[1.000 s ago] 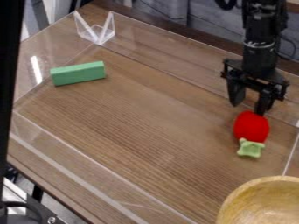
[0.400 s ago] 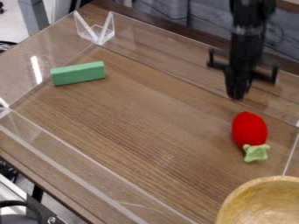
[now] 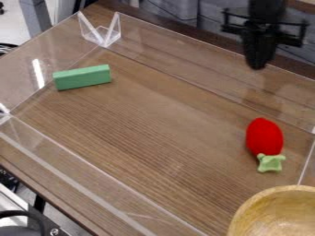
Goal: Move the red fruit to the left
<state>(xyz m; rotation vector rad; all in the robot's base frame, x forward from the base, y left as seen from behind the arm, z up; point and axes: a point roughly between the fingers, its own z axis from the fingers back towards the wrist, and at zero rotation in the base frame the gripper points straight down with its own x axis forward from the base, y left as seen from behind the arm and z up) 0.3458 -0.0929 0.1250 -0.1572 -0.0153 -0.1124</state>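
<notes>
The red fruit (image 3: 263, 136) is a matte red toy strawberry lying on the wooden table at the right, its pale green cap (image 3: 270, 161) pointing toward the near edge. Nothing holds it. My gripper (image 3: 259, 61) hangs well above and behind it at the top right, pointing down, with nothing between its dark fingers. The fingers look close together, but I cannot make out whether a gap stands between them.
A green rectangular block (image 3: 83, 76) lies at the left of the table. A clear plastic wall (image 3: 31, 138) rims the table, and a clear folded stand (image 3: 101, 30) sits at the back left. A tan bowl's rim (image 3: 277, 198) shows at the bottom right.
My gripper, first spread over the red fruit, lifted off it and drew back toward the far edge. The fruit stays on the table at the right.
</notes>
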